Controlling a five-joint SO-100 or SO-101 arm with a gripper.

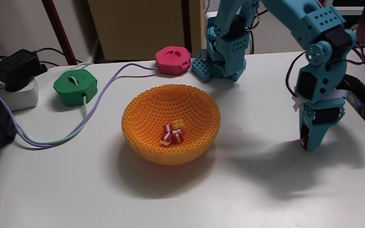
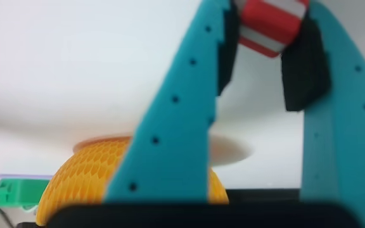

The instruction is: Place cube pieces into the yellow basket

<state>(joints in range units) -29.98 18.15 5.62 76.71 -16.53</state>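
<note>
Gripper [image 2: 268,47] pinched a striped cube [image 2: 270,25] right of the yellow basket [image 1: 147,107], which held other cubes [image 1: 172,133].

In the fixed view we see a white table [image 1: 75,190] taking up most of the picture, lit evenly and fairly brightly, with soft shadows lying on its surface. Behind the far edge stands a light wooden panel [image 1: 138,28], perhaps the side of a cabinet, with a dark red rod [image 1: 59,28] leaning in front of a pale wall [image 1: 11,25] to its left. At the upper right we can make out some pale furniture, too cut off to tell what it is
</note>
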